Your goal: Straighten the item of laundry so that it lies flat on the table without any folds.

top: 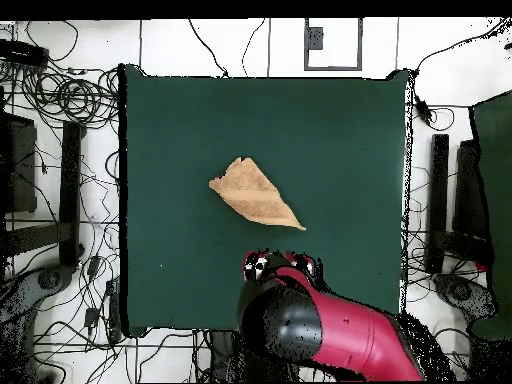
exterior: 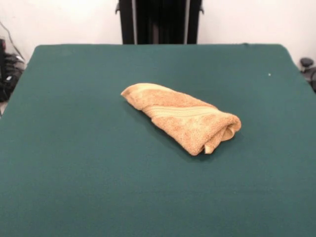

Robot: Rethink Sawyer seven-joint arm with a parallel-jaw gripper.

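The golden-tan towel [exterior: 182, 117] lies near the middle of the dark green table [exterior: 74, 163], folded over into a long diagonal bundle. A paler woven band runs along its top and a rolled end points front right. In the overhead view the towel [top: 255, 195] shows as a narrow pointed wedge on the table [top: 350, 140]. The red and black arm comes in from the bottom of the overhead view. Its gripper end [top: 280, 267] hangs above the table's robot-side edge, a short way from the towel's pointed tip and not touching it. The front view shows no gripper.
The black pedestal [exterior: 159, 22] stands behind the table's far edge. Cables and dark equipment [top: 60, 200] lie on the floor around the table's sides, and black gear [exterior: 7, 74] sits off the left edge.
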